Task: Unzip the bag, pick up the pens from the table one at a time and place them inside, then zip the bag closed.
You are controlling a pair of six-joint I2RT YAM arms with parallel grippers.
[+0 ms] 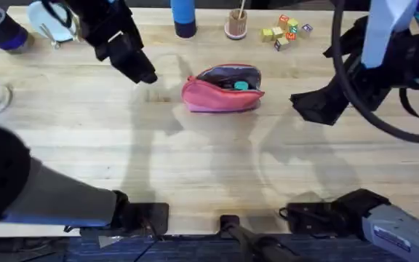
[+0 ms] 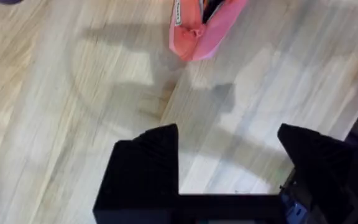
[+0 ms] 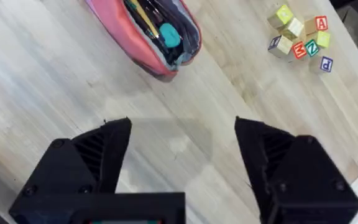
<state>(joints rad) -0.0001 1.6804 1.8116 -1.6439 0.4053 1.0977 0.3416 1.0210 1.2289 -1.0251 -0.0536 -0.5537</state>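
With its zipper gaping and pens tucked inside, the soft pink fabric pouch lies between both end effectors on the pale wooden bench; left end effector and right end effector hover spread, empty, likely readying to zip.

We note soft shadows across the pale plank surface; a dark strip of floor runs below its near edge.
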